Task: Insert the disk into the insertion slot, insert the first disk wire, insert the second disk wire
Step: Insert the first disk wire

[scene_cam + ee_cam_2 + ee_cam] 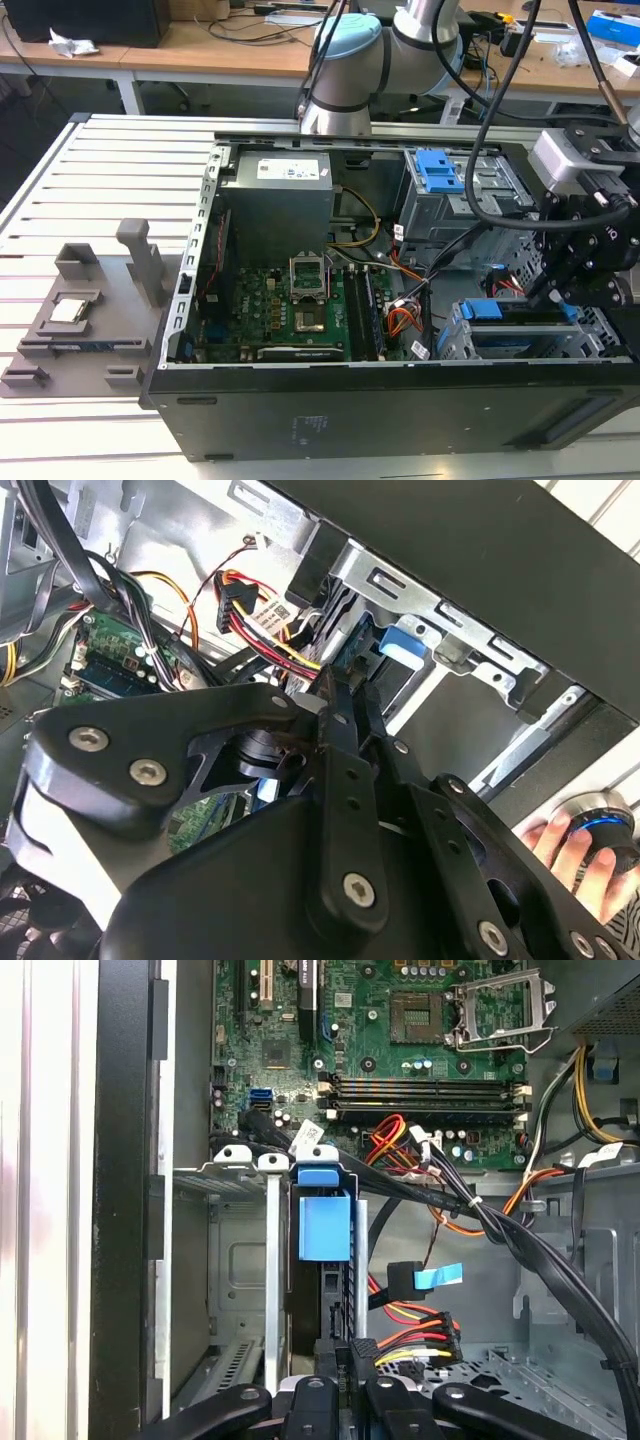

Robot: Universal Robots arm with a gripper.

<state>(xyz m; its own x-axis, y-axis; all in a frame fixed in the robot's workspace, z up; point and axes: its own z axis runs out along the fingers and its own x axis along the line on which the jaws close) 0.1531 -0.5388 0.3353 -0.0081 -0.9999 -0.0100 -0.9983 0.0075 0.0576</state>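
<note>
Disk (325, 1225) in insertion slot (240, 1260), close by claw (347, 1360)

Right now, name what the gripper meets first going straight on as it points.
Probably the disk's blue carrier frame, seated in the insertion slot right ahead of the gripper; whether they already touch is unclear.

Pale slatted alu table (60, 200). Open black PC case (350, 425) lies on its side, covering the mid & the exterior view's right part, close to the near edge. Grey plastic fixture (95, 310) w/ upright posts sits just beside the case, toward the exterior view's left edge.
</note>
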